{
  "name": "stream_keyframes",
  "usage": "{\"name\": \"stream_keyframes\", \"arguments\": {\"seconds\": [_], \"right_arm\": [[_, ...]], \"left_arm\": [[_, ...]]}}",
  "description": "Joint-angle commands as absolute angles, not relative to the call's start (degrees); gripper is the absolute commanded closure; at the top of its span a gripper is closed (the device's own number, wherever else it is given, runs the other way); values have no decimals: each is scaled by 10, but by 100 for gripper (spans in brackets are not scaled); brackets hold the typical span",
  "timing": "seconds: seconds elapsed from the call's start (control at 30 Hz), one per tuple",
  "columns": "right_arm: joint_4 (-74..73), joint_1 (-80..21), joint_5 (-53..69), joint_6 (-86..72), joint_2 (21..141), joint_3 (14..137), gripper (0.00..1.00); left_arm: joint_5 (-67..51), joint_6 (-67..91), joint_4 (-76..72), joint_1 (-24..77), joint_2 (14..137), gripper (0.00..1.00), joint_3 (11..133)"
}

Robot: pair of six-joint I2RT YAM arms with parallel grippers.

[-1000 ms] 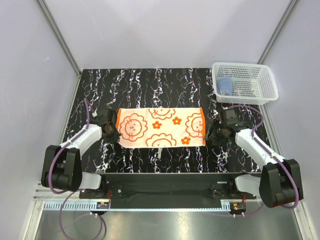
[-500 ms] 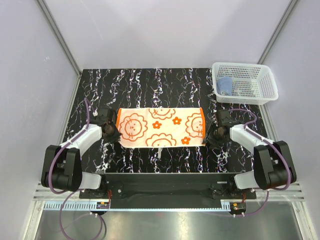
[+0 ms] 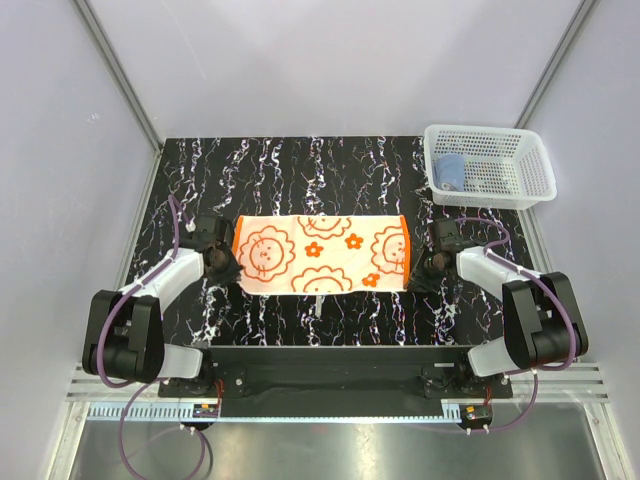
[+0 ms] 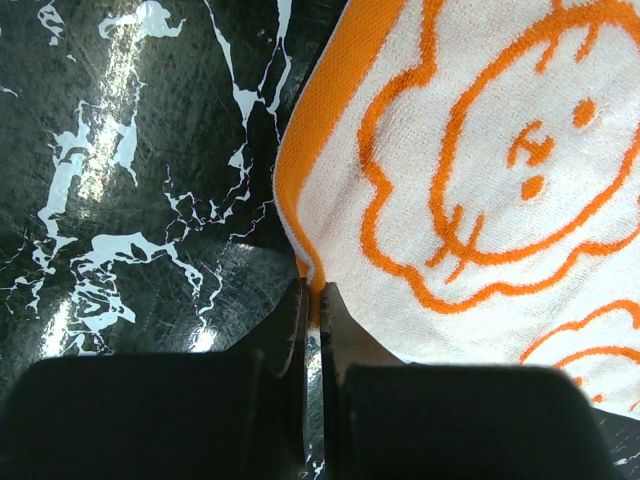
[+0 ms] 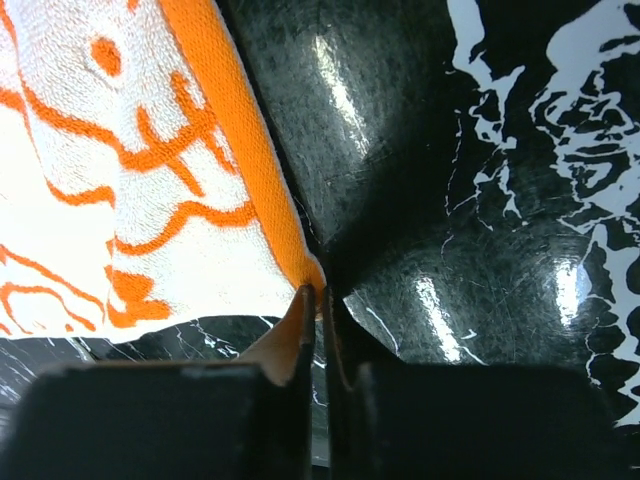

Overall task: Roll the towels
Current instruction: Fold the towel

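Now the blue towel lies in the basket, orange towel outside.

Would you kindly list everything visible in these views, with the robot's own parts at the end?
orange and white flower-patterned cloth towel: one, orange and white, flat mid-table.
light blue cloth towel: one, light blue, inside the basket.
white plastic mesh basket: one, white, table's far right corner.
black white-veined marbled table: one, black and white, beneath everything.
left end effector: one, black, shut on the patterned towel's left edge.
right end effector: one, black, shut on its right edge.
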State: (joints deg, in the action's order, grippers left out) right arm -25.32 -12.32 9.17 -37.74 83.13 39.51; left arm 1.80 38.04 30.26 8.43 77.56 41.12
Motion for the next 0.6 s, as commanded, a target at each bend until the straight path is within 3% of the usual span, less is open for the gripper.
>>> {"name": "stream_keyframes", "arguments": {"seconds": [0.0, 0.27, 0.57], "right_arm": [[-248, -124, 90, -377, 835, 388, 100], [-307, -123, 88, -388, 773, 393, 100], [-406, -127, 106, -432, 613, 390, 100]], "left_arm": [[30, 381, 286, 82, 766, 100, 410], [47, 397, 309, 82, 748, 100, 406], [15, 430, 342, 82, 658, 100, 367]]}}
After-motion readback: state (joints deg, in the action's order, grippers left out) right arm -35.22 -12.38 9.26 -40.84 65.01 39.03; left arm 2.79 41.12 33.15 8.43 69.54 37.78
